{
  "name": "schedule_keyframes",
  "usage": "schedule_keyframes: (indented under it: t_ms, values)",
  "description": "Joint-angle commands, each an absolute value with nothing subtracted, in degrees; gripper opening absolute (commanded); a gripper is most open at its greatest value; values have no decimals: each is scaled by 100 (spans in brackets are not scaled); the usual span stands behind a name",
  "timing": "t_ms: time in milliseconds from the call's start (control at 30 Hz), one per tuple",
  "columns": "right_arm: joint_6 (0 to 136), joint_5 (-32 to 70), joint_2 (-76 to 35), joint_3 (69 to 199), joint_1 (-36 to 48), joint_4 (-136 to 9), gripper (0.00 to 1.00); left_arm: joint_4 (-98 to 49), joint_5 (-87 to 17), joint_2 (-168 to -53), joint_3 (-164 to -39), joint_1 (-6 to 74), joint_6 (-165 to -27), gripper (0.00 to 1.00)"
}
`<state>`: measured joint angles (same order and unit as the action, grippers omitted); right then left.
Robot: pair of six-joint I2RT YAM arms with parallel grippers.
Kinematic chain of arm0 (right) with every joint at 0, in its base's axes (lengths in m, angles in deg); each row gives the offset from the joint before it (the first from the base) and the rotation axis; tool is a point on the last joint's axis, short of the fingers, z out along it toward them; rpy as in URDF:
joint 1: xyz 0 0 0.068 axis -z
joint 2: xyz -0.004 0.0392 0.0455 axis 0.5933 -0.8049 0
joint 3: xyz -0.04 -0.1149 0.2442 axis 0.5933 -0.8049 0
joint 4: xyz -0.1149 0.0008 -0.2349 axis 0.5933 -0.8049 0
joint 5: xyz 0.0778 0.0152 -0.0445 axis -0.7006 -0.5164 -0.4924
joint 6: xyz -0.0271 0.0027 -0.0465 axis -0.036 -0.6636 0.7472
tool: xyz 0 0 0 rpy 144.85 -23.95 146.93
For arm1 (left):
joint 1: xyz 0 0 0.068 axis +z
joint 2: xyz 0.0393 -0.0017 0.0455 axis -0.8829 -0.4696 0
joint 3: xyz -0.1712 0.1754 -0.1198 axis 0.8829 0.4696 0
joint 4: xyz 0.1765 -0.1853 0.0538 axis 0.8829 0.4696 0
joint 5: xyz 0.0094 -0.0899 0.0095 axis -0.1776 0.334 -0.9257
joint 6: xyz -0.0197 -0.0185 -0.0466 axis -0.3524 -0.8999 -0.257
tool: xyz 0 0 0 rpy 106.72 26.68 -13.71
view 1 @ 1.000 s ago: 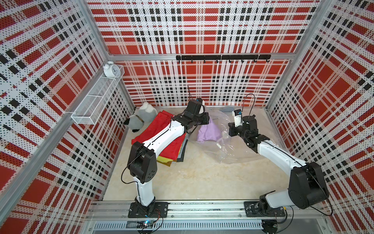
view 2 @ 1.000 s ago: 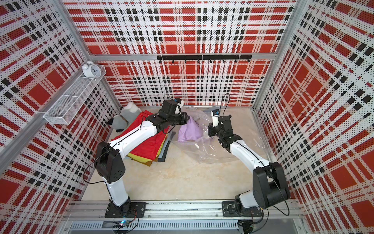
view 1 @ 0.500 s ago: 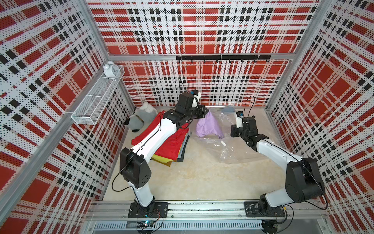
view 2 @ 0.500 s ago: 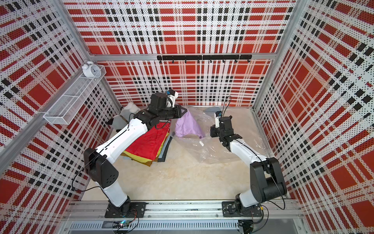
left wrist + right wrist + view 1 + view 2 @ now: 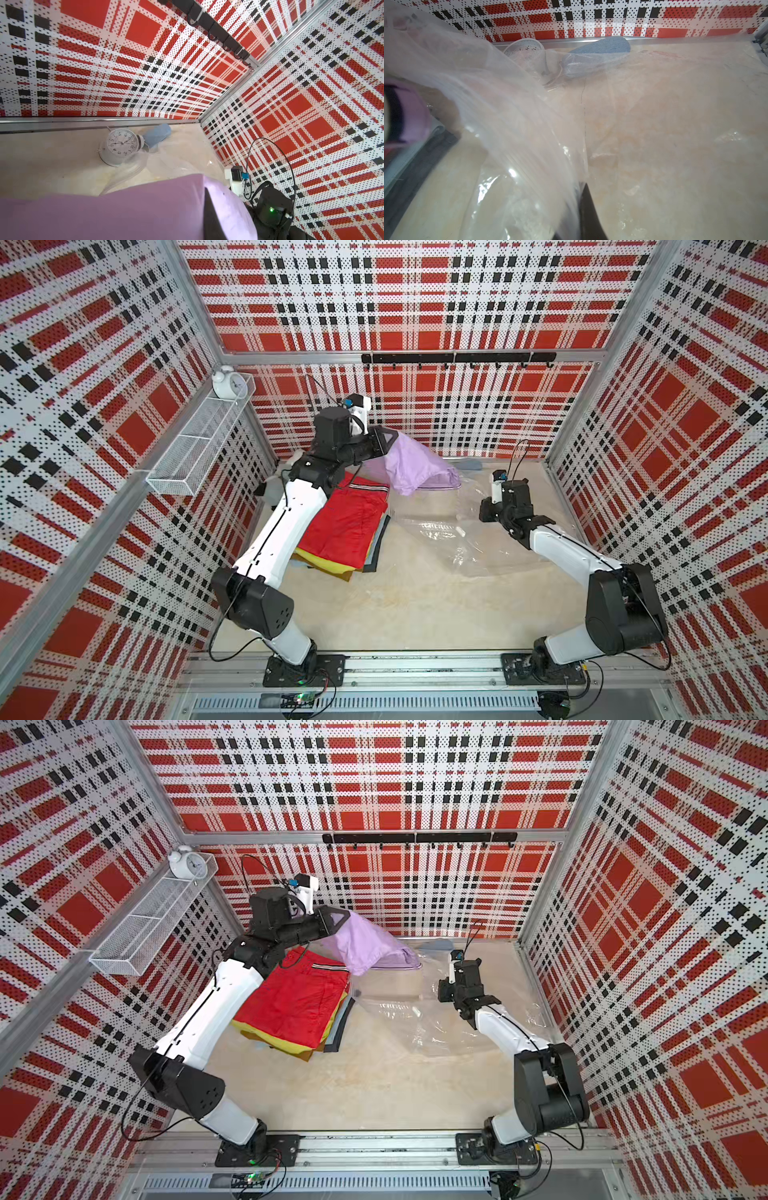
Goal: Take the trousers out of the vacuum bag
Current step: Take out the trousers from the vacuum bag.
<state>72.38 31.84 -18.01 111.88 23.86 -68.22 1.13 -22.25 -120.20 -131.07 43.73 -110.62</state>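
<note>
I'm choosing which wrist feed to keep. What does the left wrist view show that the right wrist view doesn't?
Only the left wrist view: the hook rail on the back wall and the right arm. Only the right wrist view: the right pincer shut on the vacuum bag film, and the trouser stack edge. Both: the lilac trousers, the vacuum bag, the white clock and the blue fabric item by the back wall.

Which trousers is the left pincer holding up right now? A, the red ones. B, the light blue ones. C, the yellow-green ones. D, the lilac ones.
D: the left pincer is shut on the lilac trousers, which hang above the table beside the red-topped stack.
</note>
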Motion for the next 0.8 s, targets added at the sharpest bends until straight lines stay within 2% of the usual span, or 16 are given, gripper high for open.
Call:
schedule_keyframes:
  t_ms: [0,500,767]
  values:
    - [7157,3365,-1826,11053,2495,-6975,0,-567,-1826,-11766,-13450,4719,-11106,0]
    - [7087,3481,-1640,10937,2802,-7142,0,-680,-1238,-12791,-14763,5449,-11177,0]
    - [7096,3445,-1654,10935,2839,-7142,0,-573,-1214,-13120,-14754,5801,-10869,0]
